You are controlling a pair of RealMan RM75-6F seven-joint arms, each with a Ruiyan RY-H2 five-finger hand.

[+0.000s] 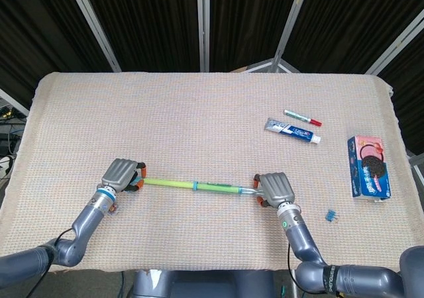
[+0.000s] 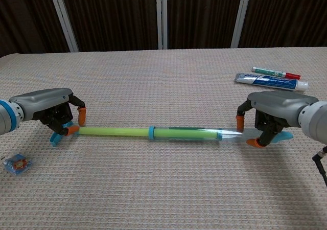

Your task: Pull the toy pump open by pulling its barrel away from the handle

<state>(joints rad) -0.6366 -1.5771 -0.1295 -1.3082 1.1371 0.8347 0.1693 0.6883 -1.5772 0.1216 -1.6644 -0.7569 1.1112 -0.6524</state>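
Observation:
The toy pump (image 1: 192, 186) (image 2: 153, 132) lies along the table's front, its green rod drawn out of the clear barrel (image 1: 222, 189) (image 2: 186, 133). My left hand (image 1: 121, 175) (image 2: 48, 105) curls around the blue T-handle (image 2: 57, 137) at the pump's left end, orange fingertips either side of the rod. My right hand (image 1: 275, 189) (image 2: 273, 110) holds the barrel's right end, where a blue piece (image 2: 282, 136) sticks out beneath the fingers. A blue ring (image 2: 152, 132) marks the barrel's mouth.
A toothpaste tube (image 1: 293, 131) (image 2: 268, 81) and a marker (image 1: 302, 117) (image 2: 276, 71) lie at the back right. A cookie box (image 1: 368, 167) sits near the right edge. A small blue clip (image 1: 331, 214) and a small wrapped packet (image 2: 15, 164) lie at the front.

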